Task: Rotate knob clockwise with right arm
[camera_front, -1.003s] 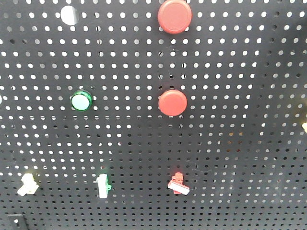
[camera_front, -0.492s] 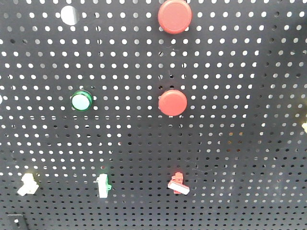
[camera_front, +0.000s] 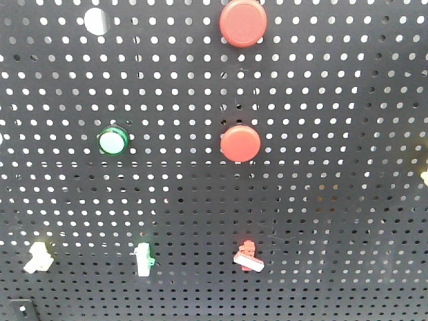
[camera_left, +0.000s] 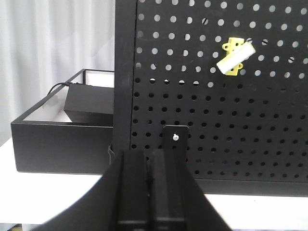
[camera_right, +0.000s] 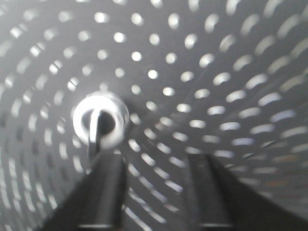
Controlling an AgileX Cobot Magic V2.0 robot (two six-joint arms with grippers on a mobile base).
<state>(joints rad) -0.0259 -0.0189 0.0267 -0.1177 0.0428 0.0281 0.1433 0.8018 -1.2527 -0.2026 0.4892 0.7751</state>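
Black perforated metal board [camera_right: 226,72] is seen filling the blurred right wrist view, where the round silver knob with a dark centre [camera_right: 100,120] is mounted left of centre, just beyond the left finger of the spread right pincer [camera_right: 154,166], while the left pincer [camera_left: 150,161] is pressed together.

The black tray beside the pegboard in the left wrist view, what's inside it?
A black box with a cable sits inside the tray, toward its back, on a light floor. The near wall and the pegboard hide the rest of the inside.
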